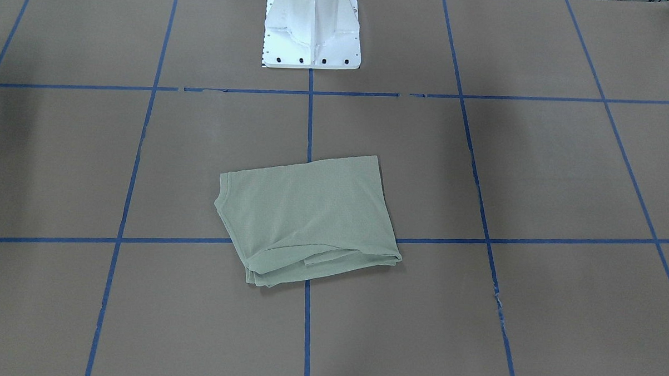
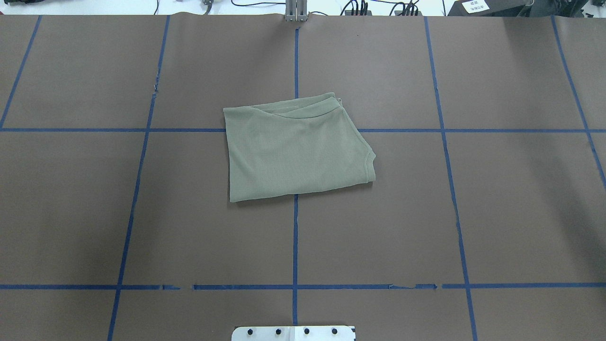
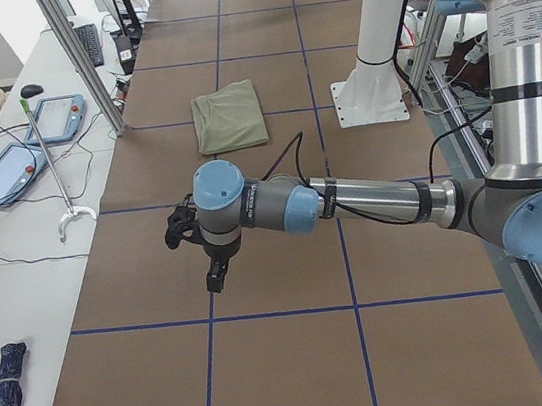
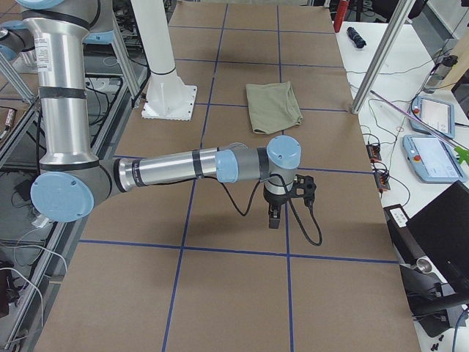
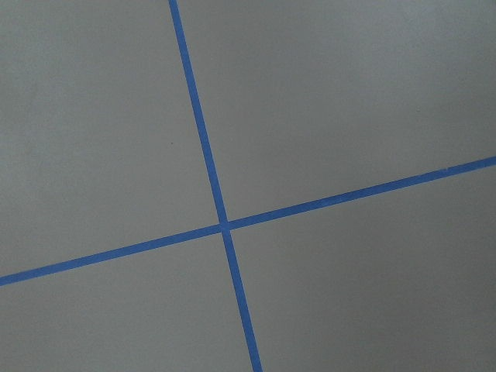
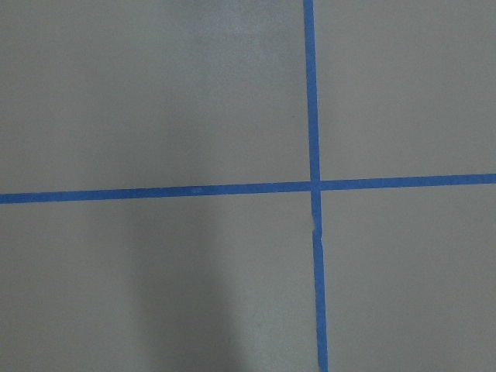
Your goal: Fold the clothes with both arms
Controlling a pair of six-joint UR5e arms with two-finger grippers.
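The shirt is laid folded into a compact rectangle at the middle of the bench, over a crossing of blue tape lines. The left fingers and right fingers are hung over bare bench, well apart from it. Whether the 2 pairs are spread or pressed together cannot be told.

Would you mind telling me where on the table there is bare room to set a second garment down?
Bare squares lie either side of the folded shirt and between it and the pedestal base. Only the centre, under the shirt, is taken.
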